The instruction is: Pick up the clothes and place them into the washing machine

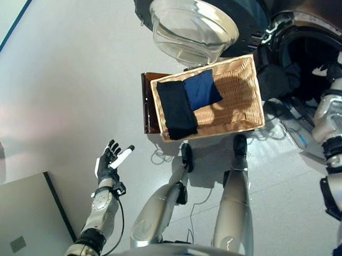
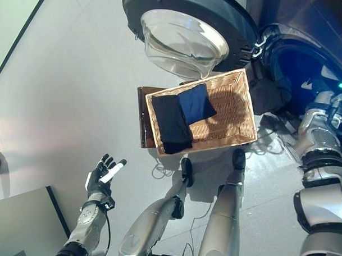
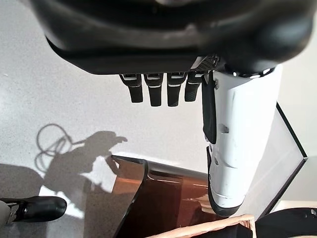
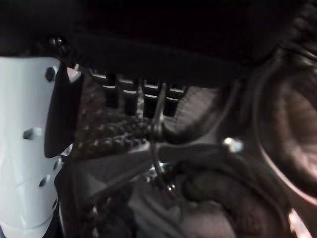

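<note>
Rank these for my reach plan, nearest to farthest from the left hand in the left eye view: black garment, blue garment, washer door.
From the left hand:
1. Black garment, basket's left end.
2. Blue garment, beside it, further right.
3. Washer door, open, beyond the basket.

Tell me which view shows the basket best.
The left eye view: the whole basket shows, with its black cloth and blue cloth. The right eye view shows nearly the same. The left wrist view catches only a rim; the right wrist view shows none.

Woven wicker basket (image 1: 240, 88) w/ matt cloth clothes (image 1: 186, 100), glossy glass washer door (image 1: 191, 27)
</note>
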Robot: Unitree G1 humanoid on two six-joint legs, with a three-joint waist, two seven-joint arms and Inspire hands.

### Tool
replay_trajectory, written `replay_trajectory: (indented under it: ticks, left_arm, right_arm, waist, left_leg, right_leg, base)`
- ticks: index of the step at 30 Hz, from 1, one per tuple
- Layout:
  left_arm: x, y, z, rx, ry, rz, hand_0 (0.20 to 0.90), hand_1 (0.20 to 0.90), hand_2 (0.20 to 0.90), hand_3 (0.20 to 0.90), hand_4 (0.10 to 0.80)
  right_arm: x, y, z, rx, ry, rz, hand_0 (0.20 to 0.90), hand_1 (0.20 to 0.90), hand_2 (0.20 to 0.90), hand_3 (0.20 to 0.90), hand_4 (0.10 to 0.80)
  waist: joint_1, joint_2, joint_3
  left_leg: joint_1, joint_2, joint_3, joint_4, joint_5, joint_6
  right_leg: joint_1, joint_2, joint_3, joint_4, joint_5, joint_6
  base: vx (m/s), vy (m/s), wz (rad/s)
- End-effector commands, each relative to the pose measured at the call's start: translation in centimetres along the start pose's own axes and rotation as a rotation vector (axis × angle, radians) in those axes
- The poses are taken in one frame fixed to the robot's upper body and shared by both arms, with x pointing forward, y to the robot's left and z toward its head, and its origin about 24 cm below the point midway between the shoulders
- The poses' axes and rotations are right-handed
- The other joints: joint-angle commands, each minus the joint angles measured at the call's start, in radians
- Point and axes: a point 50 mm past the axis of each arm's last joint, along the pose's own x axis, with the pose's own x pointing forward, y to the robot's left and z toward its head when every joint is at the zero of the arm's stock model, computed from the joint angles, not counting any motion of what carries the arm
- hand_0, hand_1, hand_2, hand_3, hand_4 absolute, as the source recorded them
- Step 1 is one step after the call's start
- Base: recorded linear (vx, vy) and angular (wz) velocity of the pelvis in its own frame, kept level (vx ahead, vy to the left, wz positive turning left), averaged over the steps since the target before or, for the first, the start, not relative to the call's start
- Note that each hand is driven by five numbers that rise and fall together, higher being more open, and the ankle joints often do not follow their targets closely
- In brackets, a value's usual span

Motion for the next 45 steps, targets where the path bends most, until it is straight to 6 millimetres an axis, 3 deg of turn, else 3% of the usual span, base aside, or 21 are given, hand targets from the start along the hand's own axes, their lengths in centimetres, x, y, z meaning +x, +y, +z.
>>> replay_trajectory:
  ticks: [1,7,22,29,41,45]
  left_arm:
    - [0.2,2.2,1.4,0.029,-0.093,0.063,0.900,0.900,0.900,0.900,0.800]
    - [0.2,1.9,1.1,0.014,-0.079,0.055,0.900,0.900,0.900,0.900,0.800]
    - [0.5,1.1,1.6,0.000,-0.101,0.062,0.900,0.900,0.900,0.900,0.800]
    - [0.5,1.0,2.3,-0.025,-0.137,0.061,0.900,0.900,0.900,0.900,0.800]
    - [0.0,-0.8,6.6,-0.143,-0.325,-0.037,0.900,0.900,0.900,0.900,0.800]
    - [-0.1,-0.8,6.9,-0.155,-0.339,-0.040,0.900,0.900,0.900,0.900,0.800]
  right_arm:
    - [2.4,-3.5,-1.5,-0.256,-0.114,-0.134,0.900,0.900,0.900,0.900,0.800]
    - [1.6,-1.8,0.4,-0.390,-0.260,-0.040,0.900,0.900,0.900,0.900,0.800]
    - [-1.8,1.3,6.3,-0.218,-0.393,0.061,0.900,0.900,0.900,0.900,0.800]
    - [-2.1,1.9,6.9,-0.185,-0.381,0.097,0.900,0.900,0.900,0.900,0.800]
    - [-0.6,1.2,5.4,-0.176,-0.306,0.112,0.900,0.900,0.900,0.900,0.800]
    - [-0.7,1.5,5.2,-0.180,-0.293,0.128,0.900,0.900,0.900,0.900,0.800]
  waist:
    - [0.013,-0.009,-0.036]
    - [0.008,-0.015,-0.024]
    - [0.003,-0.024,-0.001]
    - [0.007,-0.023,0.009]
    - [0.010,-0.004,0.068]
    - [0.012,-0.001,0.074]
  left_leg:
    - [0.014,0.053,0.010,-0.007,-0.037,-0.132]
    - [0.013,0.055,0.010,-0.008,-0.036,-0.134]
    - [0.023,0.052,0.008,-0.005,-0.039,-0.129]
    - [0.014,0.052,0.006,-0.005,-0.036,-0.130]
    - [-0.035,0.046,0.005,-0.008,-0.022,-0.130]
    - [-0.043,0.045,0.007,-0.008,-0.022,-0.130]
  right_leg:
    - [0.072,-0.001,-0.015,-0.126,0.015,-0.028]
    - [0.070,0.002,-0.015,-0.120,0.013,-0.028]
    - [0.075,-0.002,-0.016,-0.114,0.008,-0.030]
    - [0.066,-0.003,-0.015,-0.114,0.009,-0.031]
    - [0.005,-0.003,-0.008,-0.103,0.022,-0.035]
    - [-0.005,-0.003,-0.003,-0.101,0.023,-0.035]
  base:
    - [0.000,0.000,0.00]
    - [0.000,0.000,0.00]
    - [0.000,0.000,0.00]
    - [0.000,0.000,0.00]
    - [-0.005,0.001,0.01]
    - [0.000,0.000,0.00]
